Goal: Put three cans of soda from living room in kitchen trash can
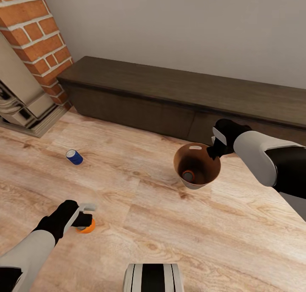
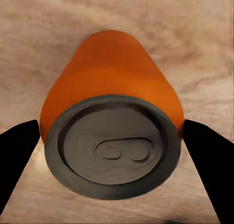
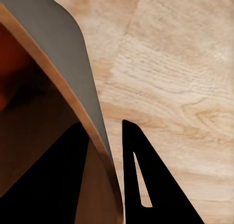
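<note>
The orange can of soda (image 2: 109, 82) fills the gap between my left gripper's (image 2: 111, 136) fingers (image 2: 17, 160), which press on both of its sides just above the wood floor; its dark grey top faces the wrist camera. From the head, that left gripper (image 1: 84, 220) covers most of the orange can (image 1: 88, 228). A blue can (image 1: 74, 157) lies on the floor further ahead. My right gripper (image 1: 212, 151) is shut on the rim of the trash can (image 1: 208, 177), held above the floor, with a dark reddish can (image 1: 188, 175) inside. The rim (image 3: 95, 116) sits between my right gripper's (image 3: 105, 129) fingers.
A long dark low cabinet (image 1: 178, 92) runs along the wall ahead. The red-brick fireplace (image 1: 38, 33) stands at the far left with a pale hearth surround (image 1: 23, 107). My base (image 1: 153, 278) shows at the bottom edge. Wood floor lies between the arms.
</note>
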You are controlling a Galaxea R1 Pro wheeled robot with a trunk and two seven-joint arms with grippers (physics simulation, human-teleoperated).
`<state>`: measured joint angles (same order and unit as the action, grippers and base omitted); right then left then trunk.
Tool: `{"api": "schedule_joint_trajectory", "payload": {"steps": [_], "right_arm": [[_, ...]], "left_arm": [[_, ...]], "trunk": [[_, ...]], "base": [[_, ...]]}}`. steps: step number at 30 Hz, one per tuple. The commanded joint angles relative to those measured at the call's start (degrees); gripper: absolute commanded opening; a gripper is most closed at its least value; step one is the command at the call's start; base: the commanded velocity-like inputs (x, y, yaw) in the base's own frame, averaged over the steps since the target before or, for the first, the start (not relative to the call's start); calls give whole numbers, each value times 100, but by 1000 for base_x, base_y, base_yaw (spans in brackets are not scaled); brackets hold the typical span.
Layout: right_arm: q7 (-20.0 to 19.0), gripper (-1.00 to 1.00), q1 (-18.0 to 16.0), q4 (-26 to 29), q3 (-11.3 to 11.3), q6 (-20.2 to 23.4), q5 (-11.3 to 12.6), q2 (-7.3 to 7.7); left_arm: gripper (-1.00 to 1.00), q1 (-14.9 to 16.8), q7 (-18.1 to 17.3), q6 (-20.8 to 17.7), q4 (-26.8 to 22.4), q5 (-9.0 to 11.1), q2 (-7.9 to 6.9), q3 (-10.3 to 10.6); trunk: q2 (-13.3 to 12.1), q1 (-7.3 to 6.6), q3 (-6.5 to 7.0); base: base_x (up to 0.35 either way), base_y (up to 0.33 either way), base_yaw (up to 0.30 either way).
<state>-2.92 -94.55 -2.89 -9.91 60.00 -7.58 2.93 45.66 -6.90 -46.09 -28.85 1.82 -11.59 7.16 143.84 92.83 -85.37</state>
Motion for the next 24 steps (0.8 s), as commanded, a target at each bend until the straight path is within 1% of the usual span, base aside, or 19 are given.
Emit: {"api": "schedule_joint_trajectory", "payload": {"steps": [1, 5, 9, 14, 16, 24], "right_arm": [[2, -100, -2, -1, 22, 0, 29, 2], [2, -100, -2, -1, 16, 0, 29, 35], [2, -100, -2, -1, 15, 0, 28, 27], [2, -100, 3, -1, 15, 0, 29, 8], [2, -100, 5, 1, 23, 0, 29, -2], [2, -100, 9, 14, 53, 0, 29, 1]], "left_arm": [[-100, -2, -54, 37, -5, 15, 0, 0], [-100, -4, -269, 145, 27, 12, -1, -12], [-100, -4, -314, 161, 37, 24, -2, -17], [-100, 1, -327, 128, 54, -6, 9, -15], [-100, 3, -329, 48, 55, -13, 32, -14], [-100, 5, -336, -38, 55, -15, 49, -13]], "trunk": [[0, 0, 0], [0, 0, 0], [0, 0, 0], [-7, -13, 111], [-9, -18, 155], [-20, -39, 332]], "base": [[0, 0, 0], [0, 0, 0], [0, 0, 0], [0, 0, 0], [0, 0, 0], [0, 0, 0]]}}
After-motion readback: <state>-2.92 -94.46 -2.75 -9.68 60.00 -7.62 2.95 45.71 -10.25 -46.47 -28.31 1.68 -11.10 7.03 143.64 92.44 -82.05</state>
